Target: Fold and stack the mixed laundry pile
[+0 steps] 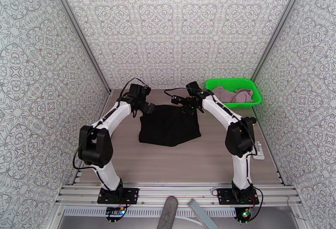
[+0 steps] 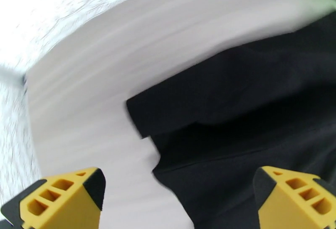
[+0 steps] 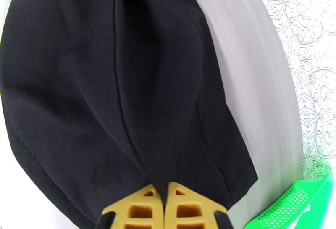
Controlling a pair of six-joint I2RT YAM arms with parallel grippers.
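The black garment (image 1: 170, 125) lies spread on the wooden table (image 1: 126, 154), its far edge lifted between the two arms. My right gripper (image 3: 164, 209) is shut on that far edge, the cloth (image 3: 105, 78) hanging away from the yellow fingertips (image 3: 185, 211). My left gripper (image 2: 178, 196) is open above the garment's left corner (image 2: 235, 112), its fingers (image 2: 63, 196) wide apart with nothing held. In the top view the left gripper (image 1: 147, 107) and right gripper (image 1: 189, 109) sit at the garment's two far corners. The pink garment (image 1: 235, 95) lies crumpled in the basket.
The green mesh basket (image 1: 256, 99) stands at the back right of the table, close to the right arm, and its rim (image 3: 294, 202) lies beside the black cloth. Patterned walls close in three sides. A small white object (image 1: 257, 148) lies at the right edge.
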